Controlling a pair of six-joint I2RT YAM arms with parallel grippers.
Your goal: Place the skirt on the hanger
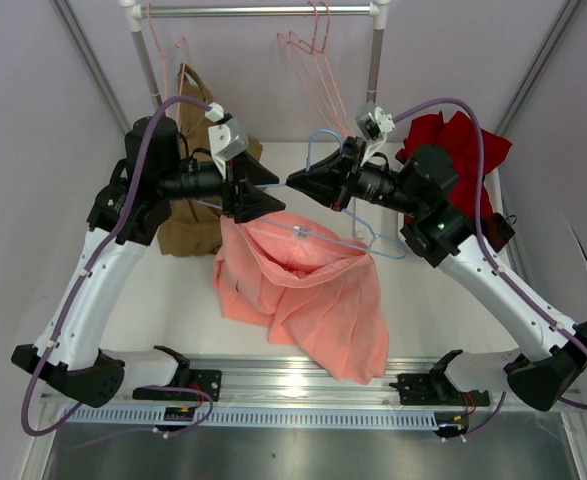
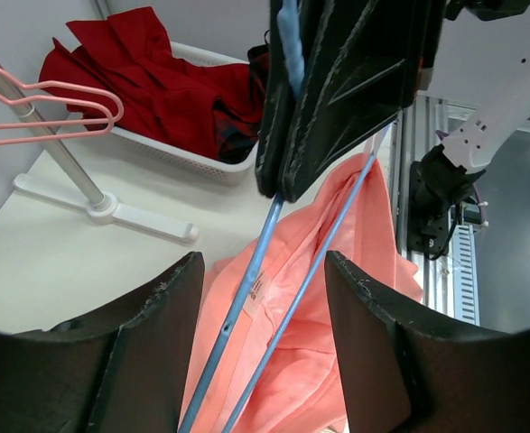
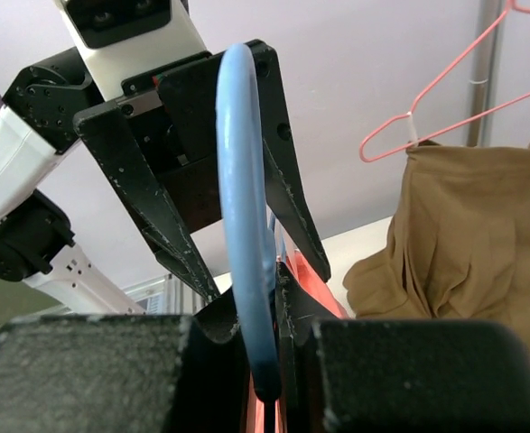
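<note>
My right gripper [image 1: 311, 180] pinches the hanger [image 3: 245, 180] by its hook while my left gripper [image 2: 265, 271] gapes wide astride its wires, with the skirt [image 1: 308, 290] hanging from the hanger.

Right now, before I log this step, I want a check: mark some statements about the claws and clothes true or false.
The right claw grips the light blue hanger. True.
The left claw is shut on the salmon-pink skirt. False: it is open, with hanger wires between its fingers.
The dark red garment lies on the skirt. False: it lies in the white basket.
The tan garment hangs from a pink hanger. True.
</note>
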